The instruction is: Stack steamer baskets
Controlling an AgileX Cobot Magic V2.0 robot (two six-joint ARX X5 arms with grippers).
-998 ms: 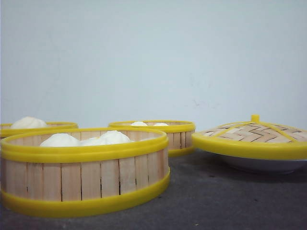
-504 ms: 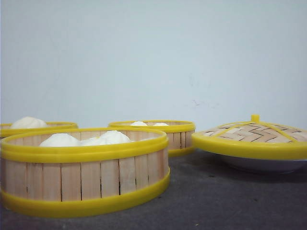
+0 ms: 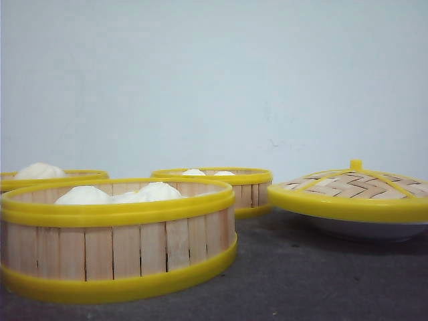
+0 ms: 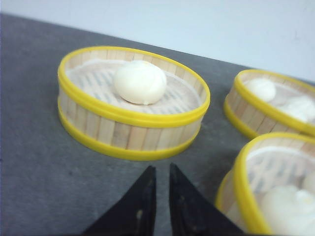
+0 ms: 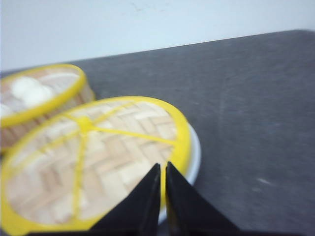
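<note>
Three steamer baskets sit apart on the grey table (image 3: 301, 281) — pale upright slats, yellow bands top and bottom. The nearest basket (image 3: 120, 251) holds white buns (image 3: 120, 194); the left basket (image 3: 53, 179) and far basket (image 3: 221, 184) lie behind. One woven lid (image 3: 351, 190) rests on a white dish (image 3: 364, 231), right. The left gripper (image 4: 161, 172) and right gripper (image 5: 163, 169) both hold nothing — fingers nearly together.

— Behind everything? Plain pale blue-white wall (image 3: 214, 80), bare but for a few faint scuffs toward 3 o'clock.
— And below? Dark grey, slightly speckled counter (image 3: 301, 281), meeting the wall directly. Soft, even light, weak shadows.
</note>
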